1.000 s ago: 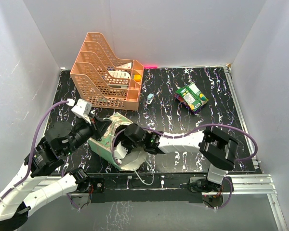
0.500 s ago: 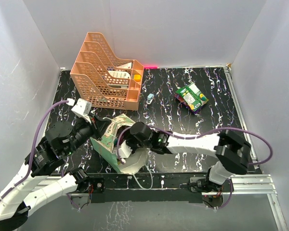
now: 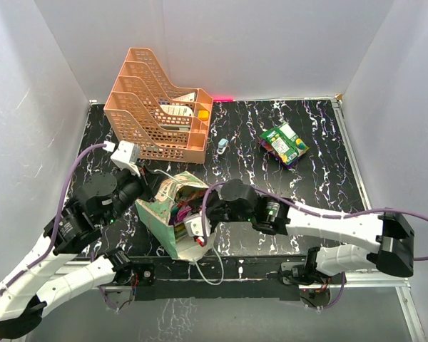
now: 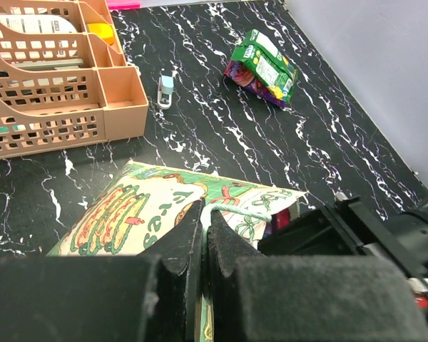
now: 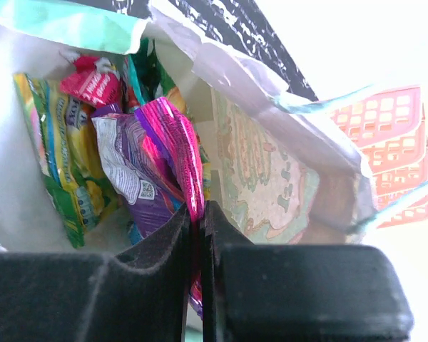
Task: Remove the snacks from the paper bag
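Right wrist: right pincer (image 5: 198,212) pinches a crinkly pink-purple snack (image 5: 175,137) inside the paper bag (image 5: 265,171).

Paper bag (image 3: 154,216) showing matt printed paper, creasing at rim. Snacks (image 5: 157,149) gleaming: glossy, crinkly plastic film. Tray rack (image 3: 153,114) looking like smooth orange plastic lattice. Table (image 3: 321,178) shining: glossy black marbled surface.

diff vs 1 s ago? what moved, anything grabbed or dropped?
The right tool closed on a pink-purple packet in the paper bag and rose; its arm stretched out over the table. The left tool stayed shut on the bag's cord handle. The orange rack, the packets at far right and the small pale object did not move.
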{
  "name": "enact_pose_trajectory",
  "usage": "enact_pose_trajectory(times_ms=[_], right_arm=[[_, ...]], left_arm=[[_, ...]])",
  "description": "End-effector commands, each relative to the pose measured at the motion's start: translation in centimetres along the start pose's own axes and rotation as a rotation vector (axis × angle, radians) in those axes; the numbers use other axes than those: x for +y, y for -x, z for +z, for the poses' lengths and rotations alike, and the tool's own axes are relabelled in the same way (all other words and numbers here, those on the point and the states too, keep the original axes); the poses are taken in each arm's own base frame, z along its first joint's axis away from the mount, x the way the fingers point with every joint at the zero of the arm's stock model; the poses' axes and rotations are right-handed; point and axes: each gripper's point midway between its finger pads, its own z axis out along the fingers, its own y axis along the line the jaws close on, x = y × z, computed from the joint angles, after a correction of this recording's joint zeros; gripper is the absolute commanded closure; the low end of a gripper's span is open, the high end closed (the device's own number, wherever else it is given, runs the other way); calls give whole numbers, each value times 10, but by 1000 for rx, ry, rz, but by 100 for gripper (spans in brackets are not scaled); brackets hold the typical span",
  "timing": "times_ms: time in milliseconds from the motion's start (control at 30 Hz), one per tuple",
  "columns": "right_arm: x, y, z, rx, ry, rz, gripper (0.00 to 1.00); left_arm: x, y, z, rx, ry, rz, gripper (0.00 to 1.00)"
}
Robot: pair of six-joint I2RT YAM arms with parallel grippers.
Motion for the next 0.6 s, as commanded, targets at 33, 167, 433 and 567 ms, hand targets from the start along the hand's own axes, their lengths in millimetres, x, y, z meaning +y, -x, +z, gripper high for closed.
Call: enact_pose_trajectory(times_ms=[33,167,433,567], right_arm=[[-46,53,-42,-184,-160,150,93],[-69,75,-76,-247,-232,294,93],[-123,103,-170,-349,-458,717,93],[-147,84,-224,-358,-705,1004,93]], left_arm=[[4,25,-4,-67,43,-28,100],[8,23,-3,-64,63,-34,100],[11,22,-4,-59,83,-40,100],[13,20,-5,-58,91,-39,100]])
